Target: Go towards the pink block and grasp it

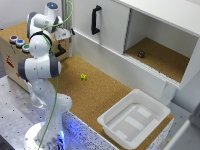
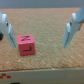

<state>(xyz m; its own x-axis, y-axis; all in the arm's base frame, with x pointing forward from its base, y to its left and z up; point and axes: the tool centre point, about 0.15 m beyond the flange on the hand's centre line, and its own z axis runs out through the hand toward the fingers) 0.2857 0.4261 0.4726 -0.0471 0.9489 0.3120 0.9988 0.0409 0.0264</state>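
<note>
misalignment is my main worry: the small pink cube with dark printed letters lies off-centre between my fingers, much nearer one fingertip than the other, so if i come down as i am, that near finger could land on the cube's top or nudge it along the brown cork worktop instead of straddling it. closing then would push the block sideways, or pinch only a corner and let it twist out. the cube also sits turned a little against my closing line, which adds to that risk.

my tool is spread wide and holds nothing; the cube rests on the cork just below it, apart from both fingers. in the exterior view my arm folds back high, wrist bent, tool pointing down near the wooden box with coloured buttons.
</note>
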